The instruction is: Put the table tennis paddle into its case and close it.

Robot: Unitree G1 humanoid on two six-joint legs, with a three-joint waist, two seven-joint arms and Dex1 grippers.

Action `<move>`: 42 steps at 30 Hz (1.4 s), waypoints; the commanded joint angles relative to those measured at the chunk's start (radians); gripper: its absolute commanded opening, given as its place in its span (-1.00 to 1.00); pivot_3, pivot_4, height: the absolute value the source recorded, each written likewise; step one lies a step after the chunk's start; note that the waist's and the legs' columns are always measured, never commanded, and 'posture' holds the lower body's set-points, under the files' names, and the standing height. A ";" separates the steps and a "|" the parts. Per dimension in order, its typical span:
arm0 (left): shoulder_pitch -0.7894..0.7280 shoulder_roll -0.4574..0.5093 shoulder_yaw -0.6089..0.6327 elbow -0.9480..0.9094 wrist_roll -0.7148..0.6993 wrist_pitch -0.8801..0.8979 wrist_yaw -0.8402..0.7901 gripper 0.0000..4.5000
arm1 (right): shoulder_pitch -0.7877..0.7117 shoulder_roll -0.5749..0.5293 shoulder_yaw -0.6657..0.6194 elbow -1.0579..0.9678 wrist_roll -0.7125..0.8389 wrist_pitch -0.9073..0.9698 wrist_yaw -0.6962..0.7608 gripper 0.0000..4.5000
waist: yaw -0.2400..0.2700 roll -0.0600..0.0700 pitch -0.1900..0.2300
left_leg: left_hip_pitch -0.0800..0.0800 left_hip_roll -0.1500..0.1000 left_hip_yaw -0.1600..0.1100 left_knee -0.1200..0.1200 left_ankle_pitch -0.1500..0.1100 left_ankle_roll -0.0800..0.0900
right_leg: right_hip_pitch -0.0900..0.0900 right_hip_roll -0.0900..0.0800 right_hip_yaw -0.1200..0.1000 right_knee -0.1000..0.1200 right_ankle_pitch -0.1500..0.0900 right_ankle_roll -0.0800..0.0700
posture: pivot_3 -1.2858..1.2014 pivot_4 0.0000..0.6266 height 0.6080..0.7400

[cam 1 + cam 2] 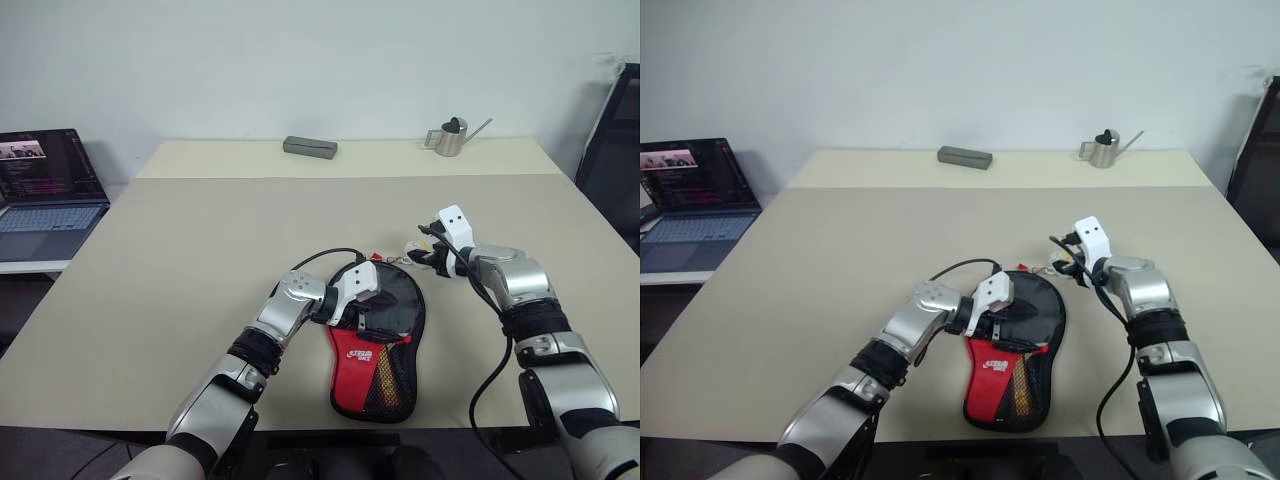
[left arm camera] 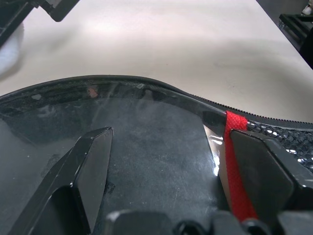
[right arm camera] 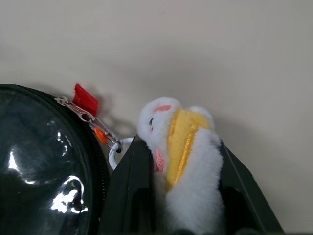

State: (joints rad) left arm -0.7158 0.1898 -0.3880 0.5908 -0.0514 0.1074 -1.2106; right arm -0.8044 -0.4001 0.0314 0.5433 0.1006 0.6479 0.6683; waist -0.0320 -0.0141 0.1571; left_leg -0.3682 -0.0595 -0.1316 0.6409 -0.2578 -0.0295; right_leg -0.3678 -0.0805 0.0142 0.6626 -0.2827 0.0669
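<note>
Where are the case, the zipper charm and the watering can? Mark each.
case (image 1: 368, 372): left eye view, on its red logo panel.
charm (image 3: 188, 161): right wrist view, on its plush white-and-yellow body between the fingers.
watering can (image 1: 448, 139): left eye view, on its metal body.

Laptop (image 1: 45, 195), grey block (image 1: 310, 147), watering can (image 1: 452, 137)
</note>
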 commanded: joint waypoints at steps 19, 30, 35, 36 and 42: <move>0.061 -0.010 -0.059 0.140 0.068 0.067 -0.012 0.85 | 0.397 -0.323 0.025 -0.660 0.097 0.259 0.140 -0.65 | 0.022 0.005 -0.010 | -0.007 -0.003 -0.001 0.003 -0.005 0.004 | 0.001 -0.002 0.001 -0.008 -0.004 0.007 | 0.03 -0.52 1.00; 0.060 -0.012 -0.059 0.146 0.071 0.065 -0.011 0.85 | 0.441 -0.407 0.010 -0.776 0.188 0.339 0.190 -0.65 | 0.027 0.005 -0.011 | -0.007 -0.002 -0.004 0.001 -0.005 0.005 | 0.005 -0.001 -0.002 -0.013 -0.004 0.007 | 0.03 -0.52 1.00; 0.062 -0.014 -0.059 0.144 0.072 0.065 -0.013 0.85 | 0.485 -0.457 0.002 -0.845 0.243 0.375 0.215 -0.65 | 0.029 0.005 -0.011 | -0.006 -0.002 -0.004 0.001 -0.006 0.006 | 0.006 -0.002 -0.002 -0.016 -0.005 0.007 | 0.03 -0.52 1.00; 0.062 -0.014 -0.059 0.144 0.072 0.065 -0.013 0.85 | 0.490 -0.463 -0.001 -0.854 0.252 0.382 0.216 -0.65 | 0.029 0.005 -0.011 | -0.006 -0.002 -0.004 0.001 -0.006 0.006 | 0.007 -0.002 -0.002 -0.016 -0.005 0.008 | 0.03 -0.52 1.00; 0.059 -0.022 -0.062 0.151 0.073 0.064 -0.012 0.85 | 0.525 -0.500 -0.009 -0.913 0.310 0.415 0.237 -0.65 | 0.030 0.005 -0.011 | -0.006 -0.001 -0.004 0.000 -0.006 0.006 | 0.008 -0.002 -0.003 -0.017 -0.007 0.011 | 0.03 -0.52 1.00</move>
State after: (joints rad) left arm -0.7214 0.1482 -0.3886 0.6218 -0.0518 0.1102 -1.2278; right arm -0.2850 -0.8772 0.0488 -0.3230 0.3783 1.0503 0.8775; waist -0.0020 -0.0096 0.1462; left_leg -0.3739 -0.0610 -0.1360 0.6414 -0.2638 -0.0238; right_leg -0.3598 -0.0823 0.0114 0.6458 -0.2895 0.0776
